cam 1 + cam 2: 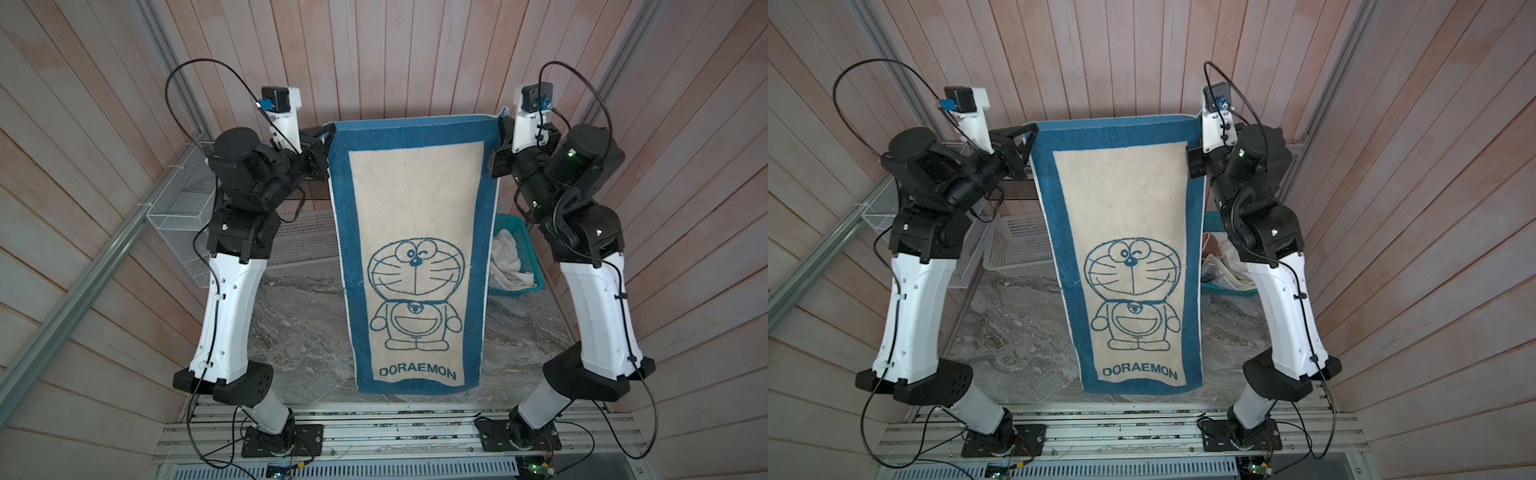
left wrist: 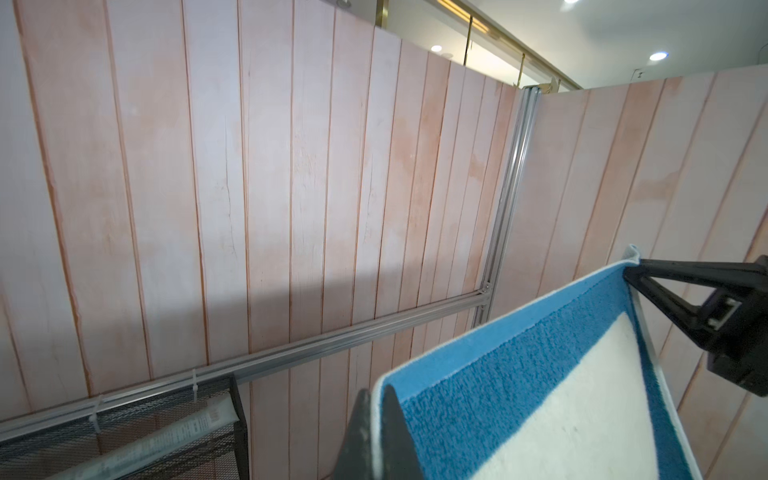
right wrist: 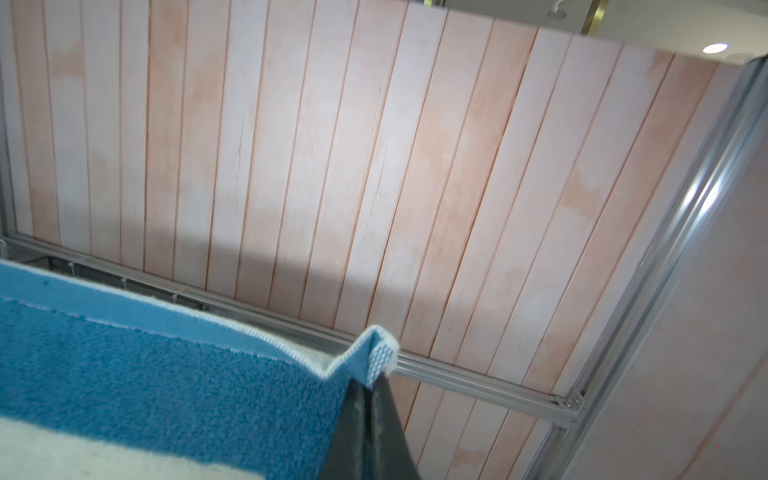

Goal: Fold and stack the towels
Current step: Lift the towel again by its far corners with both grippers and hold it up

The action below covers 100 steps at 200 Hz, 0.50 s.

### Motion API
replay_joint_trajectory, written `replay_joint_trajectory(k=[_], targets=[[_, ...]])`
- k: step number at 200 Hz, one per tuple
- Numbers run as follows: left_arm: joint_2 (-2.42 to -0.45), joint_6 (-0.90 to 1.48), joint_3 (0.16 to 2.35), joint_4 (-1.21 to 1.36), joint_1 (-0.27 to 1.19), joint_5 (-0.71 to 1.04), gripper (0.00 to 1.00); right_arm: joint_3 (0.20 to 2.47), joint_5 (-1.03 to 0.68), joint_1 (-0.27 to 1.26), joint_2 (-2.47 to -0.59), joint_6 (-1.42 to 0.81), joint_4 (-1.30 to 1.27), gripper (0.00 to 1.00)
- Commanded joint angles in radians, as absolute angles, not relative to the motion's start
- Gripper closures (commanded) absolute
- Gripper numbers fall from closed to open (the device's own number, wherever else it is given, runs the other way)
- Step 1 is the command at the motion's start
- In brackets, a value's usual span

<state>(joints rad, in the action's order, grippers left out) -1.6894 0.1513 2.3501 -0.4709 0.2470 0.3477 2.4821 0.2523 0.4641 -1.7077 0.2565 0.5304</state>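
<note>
Left fingers [image 2: 358, 434], right fingers [image 3: 354, 430] pinch blue towel's [image 1: 415, 199] top corners — taut (hanging down).

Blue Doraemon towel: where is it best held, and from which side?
By its two top corners, each pinched from its outer side, as the left gripper and right gripper do: the blue towel hangs flat and long, so corner holds likely keep it spread.
</note>
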Motion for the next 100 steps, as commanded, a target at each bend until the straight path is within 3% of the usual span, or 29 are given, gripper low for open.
replay_joint_trajectory(k=[1, 27, 64, 100], targets=[[-1.794, 0.163, 2.340, -0.418, 0.200, 0.337, 1.00, 2.428, 0.053, 0.323, -1.768, 0.117, 0.503, 1.00], [-1.935, 0.173, 2.340, -0.358, 0.178, 0.362, 1.00, 2.363, -0.119, 0.246, -1.897, 0.077, 0.451, 1.00], [-2.092, 0.195, 2.341, -0.327, 0.170, 0.430, 1.00, 2.360, -0.154, 0.235, -2.045, 0.086, 0.501, 1.00], [-1.993, 0.224, 2.025, -0.192, 0.172, 0.459, 1.00, 2.164, -0.199, 0.253, -1.982, 0.064, 0.489, 1.00]])
